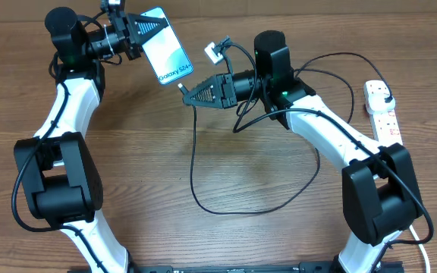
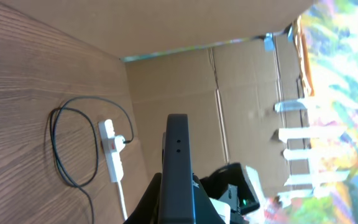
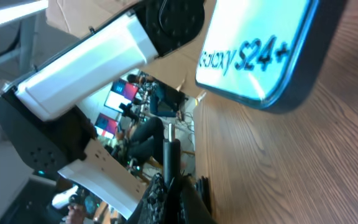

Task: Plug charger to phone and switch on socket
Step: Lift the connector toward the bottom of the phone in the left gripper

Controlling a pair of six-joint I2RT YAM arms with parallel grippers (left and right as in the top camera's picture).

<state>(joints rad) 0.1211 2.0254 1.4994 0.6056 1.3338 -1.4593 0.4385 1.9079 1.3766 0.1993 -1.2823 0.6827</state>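
While the left gripper (image 1: pixel 141 34) clamps the phone (image 1: pixel 165 47) by its far end, jaws closed on its front and back faces, the handset hangs off the table (image 1: pixel 226 167), screen up and tilted; white text band at the end facing the right gripper (image 1: pixel 190 94); right jaws pinched narrow on the charger (image 1: pixel 193 152) just behind its connector tip (image 1: pixel 182 86); tip juts past the fingers, near the phone's lower end, apart from it; black cable drops from the gripper, sweeps a wide loop over the wood, rises toward the plug (image 1: pixel 386 98); plug seated in the socket (image 1: pixel 383 114), which lies flat at the right edge; switch position too small to tell.
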